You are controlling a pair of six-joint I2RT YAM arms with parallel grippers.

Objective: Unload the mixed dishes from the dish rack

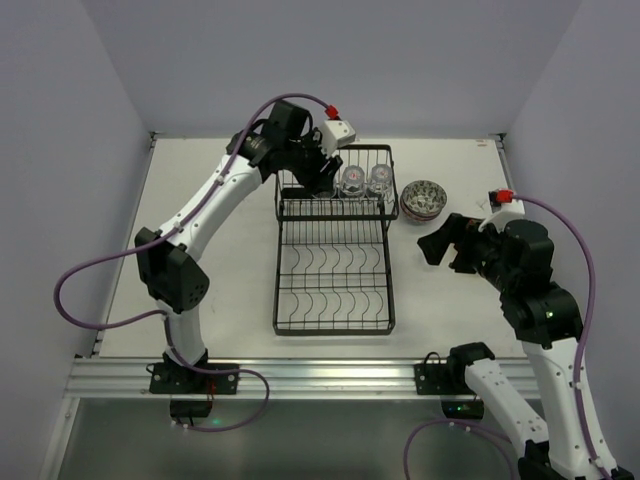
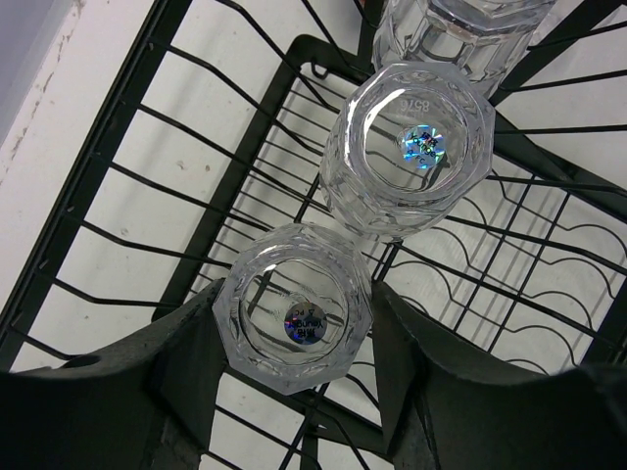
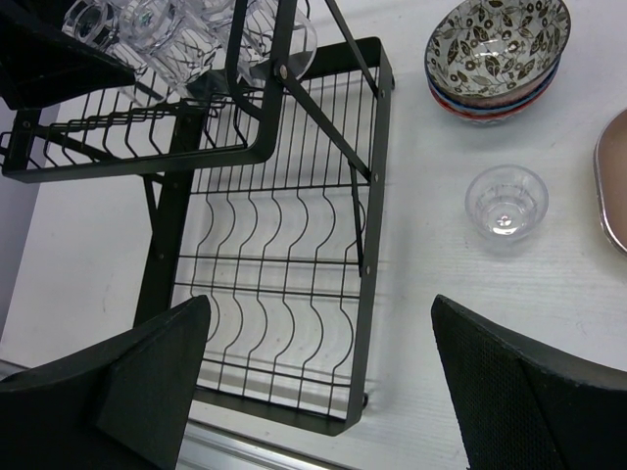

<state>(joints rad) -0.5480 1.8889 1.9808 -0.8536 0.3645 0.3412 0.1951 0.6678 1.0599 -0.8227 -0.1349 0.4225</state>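
Note:
The black wire dish rack stands mid-table, its lower tray bare. Clear glass cups stand upside down on its raised upper shelf. My left gripper is over that shelf, shut on the nearest glass cup with a finger on each side; a second cup and a third stand just beyond it. My right gripper is open and empty, hovering right of the rack. One glass cup stands on the table. The patterned bowls are stacked right of the rack.
In the right wrist view the bowl stack is at the top right and the edge of a tan plate shows at the right border. The other plates are out of view. White walls close in the table.

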